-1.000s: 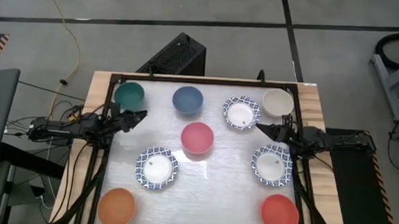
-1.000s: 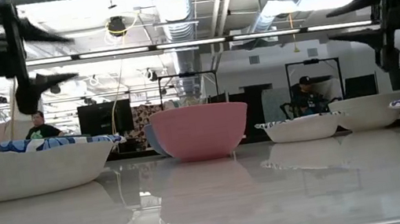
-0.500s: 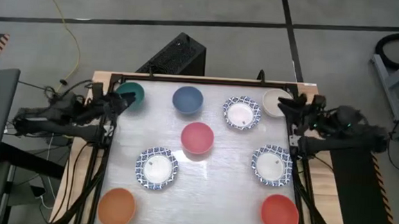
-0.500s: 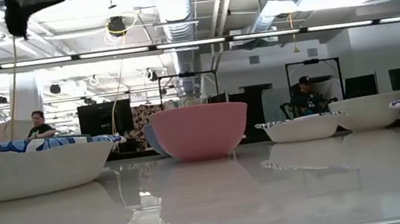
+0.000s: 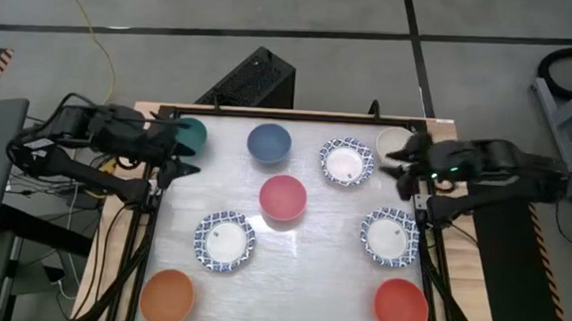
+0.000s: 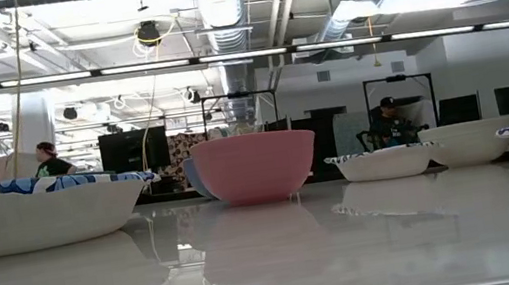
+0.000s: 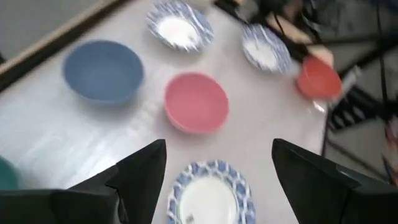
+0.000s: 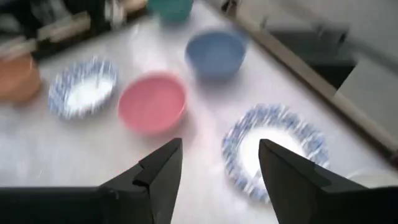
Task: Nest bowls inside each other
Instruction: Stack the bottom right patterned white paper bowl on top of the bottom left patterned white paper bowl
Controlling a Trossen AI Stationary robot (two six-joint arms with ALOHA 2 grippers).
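Nine bowls sit apart; with both hands spread wide and empty, we raise the left hand (image 5: 179,152) near the teal bowl (image 5: 192,132) rim.

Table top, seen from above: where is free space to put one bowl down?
Bare table lies between the orange bowl and the red bowl, below the pink bowl. A smaller bare patch lies between the pink bowl and the right patterned bowl. The far row, teal bowl to cream bowl, is crowded.
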